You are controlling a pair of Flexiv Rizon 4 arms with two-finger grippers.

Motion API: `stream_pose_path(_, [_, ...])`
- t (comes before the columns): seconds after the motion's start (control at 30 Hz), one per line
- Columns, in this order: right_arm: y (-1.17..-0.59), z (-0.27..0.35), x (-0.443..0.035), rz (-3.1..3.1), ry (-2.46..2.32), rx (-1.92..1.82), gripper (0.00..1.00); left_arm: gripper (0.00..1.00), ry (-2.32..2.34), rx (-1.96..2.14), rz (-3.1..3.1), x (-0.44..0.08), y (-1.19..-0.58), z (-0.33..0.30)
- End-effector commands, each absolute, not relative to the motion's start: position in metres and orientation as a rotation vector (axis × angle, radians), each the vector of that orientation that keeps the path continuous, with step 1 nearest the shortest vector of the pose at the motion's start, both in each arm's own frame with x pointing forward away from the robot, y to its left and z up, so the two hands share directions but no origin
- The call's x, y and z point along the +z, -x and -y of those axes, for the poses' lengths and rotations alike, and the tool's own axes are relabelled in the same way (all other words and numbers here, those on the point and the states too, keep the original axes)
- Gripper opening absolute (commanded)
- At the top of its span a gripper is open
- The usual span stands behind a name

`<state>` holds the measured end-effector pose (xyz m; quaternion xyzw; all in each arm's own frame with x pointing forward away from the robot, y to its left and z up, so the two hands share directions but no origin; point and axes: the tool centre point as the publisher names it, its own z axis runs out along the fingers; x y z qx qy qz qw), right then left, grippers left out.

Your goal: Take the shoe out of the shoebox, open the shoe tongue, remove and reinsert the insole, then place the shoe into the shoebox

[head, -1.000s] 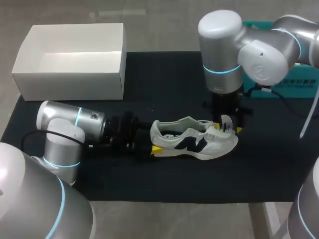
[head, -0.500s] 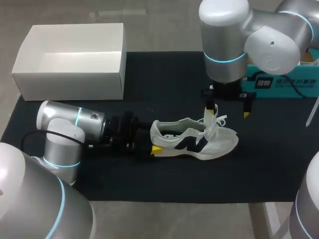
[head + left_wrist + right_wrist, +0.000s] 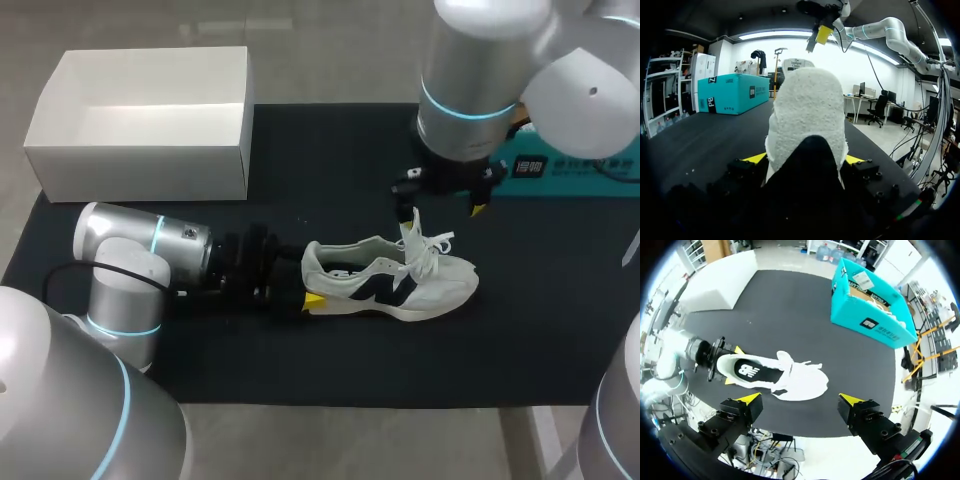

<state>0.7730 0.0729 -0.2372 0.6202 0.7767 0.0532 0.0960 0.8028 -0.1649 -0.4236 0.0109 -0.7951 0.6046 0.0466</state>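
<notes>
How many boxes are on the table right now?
2. The white shoebox, open and empty, sits at the far left of the table. A teal box stands at its far right, partly hidden in the head view.

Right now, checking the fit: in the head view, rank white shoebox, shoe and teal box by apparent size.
Largest: white shoebox
Next: shoe
Smallest: teal box, though only a strip shows behind the right arm, so unsure.
</notes>
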Motion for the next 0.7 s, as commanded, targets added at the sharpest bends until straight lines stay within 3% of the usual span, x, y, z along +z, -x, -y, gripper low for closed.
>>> stream_pose_path(0.03, [-0.764,-0.073,-0.238,-2.973,-0.812,0.301,1.00,0.00,-0.032,1.846,2.425,-0.424,-0.803,0.165])
stream_pose_path(0.23, [-0.743,-0.086,-0.244,-3.117,-0.388,0.219,1.00,0.00,-0.032,1.846,2.425,-0.424,-0.803,0.165])
stream_pose_path(0.6, [-0.733,-0.087,-0.252,-3.181,-0.119,0.105,1.00,0.00,-0.032,1.846,2.425,-0.424,-0.803,0.165])
stream_pose_path(0.63, [-0.732,-0.087,-0.252,-3.189,-0.110,0.101,0.85,0.00,-0.032,1.846,2.425,-0.424,-0.803,0.165])
stream_pose_path(0.7, [-0.732,-0.087,-0.254,-3.213,-0.070,0.088,0.00,0.00,-0.032,1.846,2.425,-0.424,-0.803,0.165])
